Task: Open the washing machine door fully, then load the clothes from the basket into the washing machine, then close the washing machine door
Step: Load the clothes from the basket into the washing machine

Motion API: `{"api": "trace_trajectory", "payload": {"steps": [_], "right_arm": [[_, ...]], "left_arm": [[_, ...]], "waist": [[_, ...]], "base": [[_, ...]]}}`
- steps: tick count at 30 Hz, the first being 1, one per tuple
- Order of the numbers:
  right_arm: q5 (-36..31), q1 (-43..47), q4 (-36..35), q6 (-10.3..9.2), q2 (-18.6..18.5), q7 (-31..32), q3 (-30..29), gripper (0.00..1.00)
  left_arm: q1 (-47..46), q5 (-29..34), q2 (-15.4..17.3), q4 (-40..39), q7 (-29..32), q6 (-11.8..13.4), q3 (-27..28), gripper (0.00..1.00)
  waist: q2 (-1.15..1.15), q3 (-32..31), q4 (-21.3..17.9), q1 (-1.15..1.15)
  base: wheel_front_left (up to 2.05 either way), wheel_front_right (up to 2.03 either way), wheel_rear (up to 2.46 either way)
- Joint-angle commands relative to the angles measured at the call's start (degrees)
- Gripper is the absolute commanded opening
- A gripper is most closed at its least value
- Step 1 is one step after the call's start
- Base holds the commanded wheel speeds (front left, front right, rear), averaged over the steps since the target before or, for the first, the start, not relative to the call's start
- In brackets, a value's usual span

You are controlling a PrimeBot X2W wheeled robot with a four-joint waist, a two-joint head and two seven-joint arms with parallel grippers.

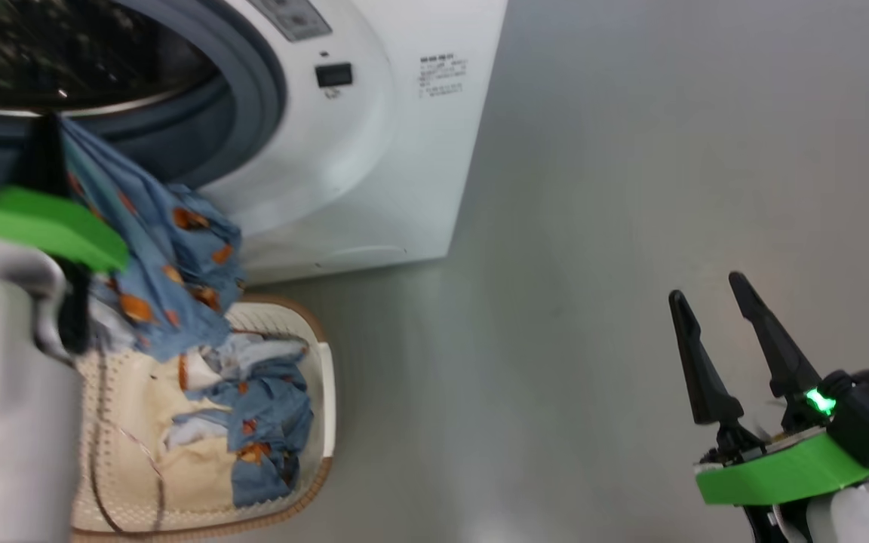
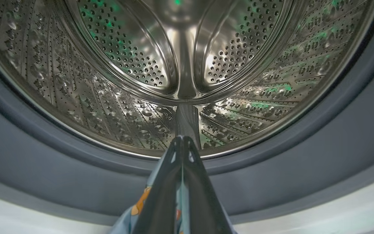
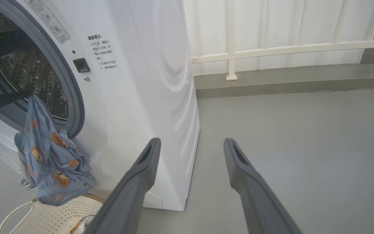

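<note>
Left gripper (image 2: 182, 144): I read it as clenched, its two fingers pressed together on the held garment (image 1: 170, 249).
Held garment: light blue with orange figures. It is pinched near its top between the fingers and hangs below them, draped over the gasket (image 2: 44, 169) and the lower front of the washing machine (image 1: 374, 151).
Left fingertips: at the mouth of the opening, just over the gasket's lower lip, pointing into the steel drum (image 2: 125, 107).
Garment's lowest folds: right above the basket (image 1: 325, 392); I cannot tell whether they touch it.
Clothes (image 1: 268, 415): the rest lie crumpled inside the basket.
Basket: on the floor (image 1: 593, 264), just in front of the washing machine, below the opening.
Right gripper (image 1: 706, 288): released, fingers spread wide with nothing between them, over bare floor, well apart from the basket.
</note>
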Motion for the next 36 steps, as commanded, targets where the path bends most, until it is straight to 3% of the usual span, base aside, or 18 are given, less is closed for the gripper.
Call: {"api": "trace_trajectory", "payload": {"steps": [1, 9, 17, 23, 26, 33, 36], "right_arm": [[0.56, -0.90, -1.55, 0.35, -0.27, -0.27, 1.43, 1.00], [1.36, -3.25, -1.34, 0.35, 0.90, -0.27, 2.30, 1.00], [2.00, -4.71, -1.10, 0.35, 1.70, -0.27, 3.46, 1.00], [2.61, -5.68, -0.88, 0.35, 2.09, -0.27, 4.21, 1.00], [2.97, -6.30, -0.85, 0.35, 2.41, -0.27, 4.63, 1.00], [3.30, -7.00, -0.74, 0.35, 2.62, -0.27, 4.88, 1.00], [3.42, -7.52, -0.63, 0.35, 2.70, -0.27, 5.09, 1.00]], "left_arm": [[-2.69, -0.27, 3.37, -0.32, 0.82, -0.38, 1.63, 0.00], [-12.67, -1.80, 8.54, 3.59, 10.34, -1.50, 2.15, 0.00], [-18.91, -2.01, 13.42, 3.46, 14.96, -0.90, 2.95, 0.00], [-23.05, -0.66, 16.74, 2.51, 12.58, 0.33, 3.36, 0.00], [-25.98, 0.85, 18.67, 0.99, 7.43, 0.69, 3.37, 0.00], [-29.43, 2.62, 19.95, 0.17, 1.49, 0.89, 2.77, 0.00], [-32.82, 4.28, 20.43, -0.32, -3.70, 1.04, 1.83, 0.00]], "waist": [[0.00, 4.77, -2.60, -0.02], [0.00, 8.51, -5.37, -0.02], [0.00, 10.98, -8.00, -0.02], [0.00, 12.72, -9.74, -0.02], [0.00, 14.03, -10.67, -0.02], [0.00, 15.21, -11.39, -0.02], [0.00, 15.94, -11.74, -0.02]], "base": [[0.00, 0.00, 0.00], [0.00, 0.00, 0.00], [0.00, 0.00, 0.00], [0.00, 0.00, 0.00], [0.00, 0.00, 0.00], [0.00, 0.00, 0.00], [0.00, 0.00, 0.00]]}}
